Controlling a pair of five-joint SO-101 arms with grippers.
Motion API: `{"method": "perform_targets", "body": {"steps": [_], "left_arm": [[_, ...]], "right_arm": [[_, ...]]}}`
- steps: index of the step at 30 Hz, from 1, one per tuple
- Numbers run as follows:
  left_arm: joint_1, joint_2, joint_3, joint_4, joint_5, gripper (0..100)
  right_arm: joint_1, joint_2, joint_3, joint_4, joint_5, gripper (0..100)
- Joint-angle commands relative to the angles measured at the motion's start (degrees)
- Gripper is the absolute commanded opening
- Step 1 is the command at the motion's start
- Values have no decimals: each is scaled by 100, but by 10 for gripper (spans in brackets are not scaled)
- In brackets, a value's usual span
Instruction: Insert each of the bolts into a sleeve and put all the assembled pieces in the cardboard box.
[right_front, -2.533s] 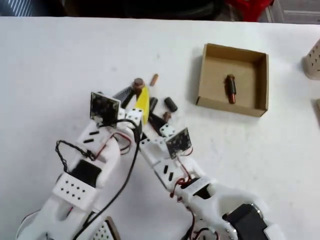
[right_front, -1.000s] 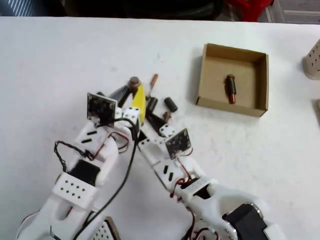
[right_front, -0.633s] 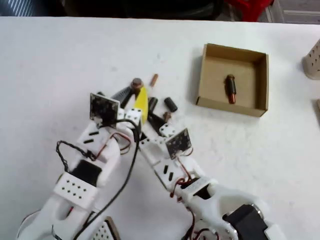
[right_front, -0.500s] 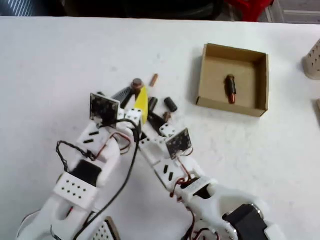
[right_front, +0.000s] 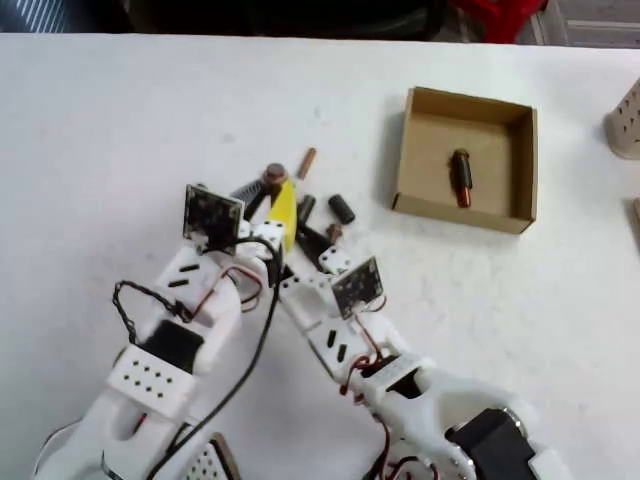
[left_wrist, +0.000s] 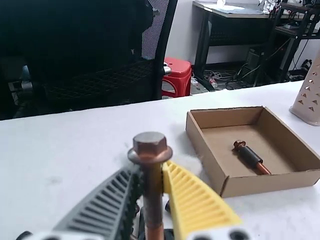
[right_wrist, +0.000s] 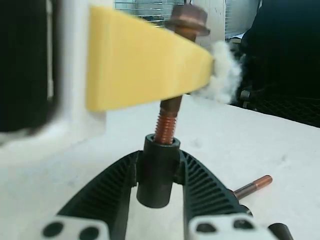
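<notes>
My left gripper, one finger grey and one yellow, is shut on a copper bolt held upright, head on top. My right gripper is shut on a black sleeve standing upright. The bolt's threaded tip sits in the sleeve's mouth. In the high view both grippers meet near the table's middle, where the bolt head shows. A loose bolt and a loose sleeve lie close by. The cardboard box to the right holds one assembled piece.
A pale perforated cone stands at the table's right edge. The left arm's black cable hangs between the two arms. Behind the far table edge are a black chair and a red stool.
The left gripper with the bolt has shifted a little back toward the arms, so the bolt head sits slightly lower in the high view. The right arm has kept still.
</notes>
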Motion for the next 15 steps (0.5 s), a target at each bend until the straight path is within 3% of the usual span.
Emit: {"method": "perform_targets", "body": {"steps": [1,5,12,15], "left_arm": [[101,-40,-343,18,-9,24],[101,-40,-316,18,-9,46],[40,-40,-308,475,0,326],[-13,-40,-316,703,-26,322]], "right_arm": [[75,-31,-44,-92,70,15],[75,-22,-44,-92,70,15],[145,-22,18,-119,70,15],[180,-66,9,-127,70,15]]}}
